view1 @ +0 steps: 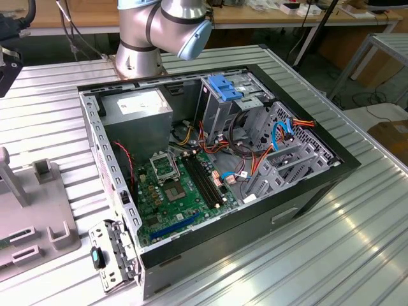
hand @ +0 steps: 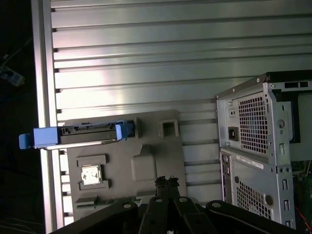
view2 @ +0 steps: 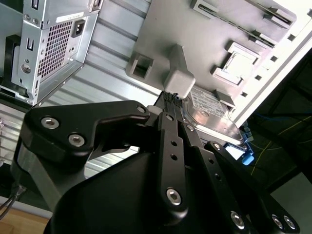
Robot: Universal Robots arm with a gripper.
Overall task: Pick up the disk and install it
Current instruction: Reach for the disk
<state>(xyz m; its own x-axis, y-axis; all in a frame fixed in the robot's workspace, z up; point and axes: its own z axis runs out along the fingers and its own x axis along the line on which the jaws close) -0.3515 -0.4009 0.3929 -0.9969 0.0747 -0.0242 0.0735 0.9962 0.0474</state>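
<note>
Along the outer edge of the flat grey plastic fixture plate (hand: 146,124), at the rim of the ribbed aluminium desk (hand: 146,58), I see the grey-metal disk (hand: 80,135) framed by its bright blue plastic carrier; it stands on a long edge, long axis parallel to the desk's ribs, with its blue handle end poking past the desk's rim; in the second wrist view its shiny, labelled broad face shows, with blue at one corner; my black jaws are pressed together and hold nothing, with their fingertips (hand: 162,181) over the plate, apart from the disk; the open black computer case (view1: 306,201) sits near the plate.
</note>
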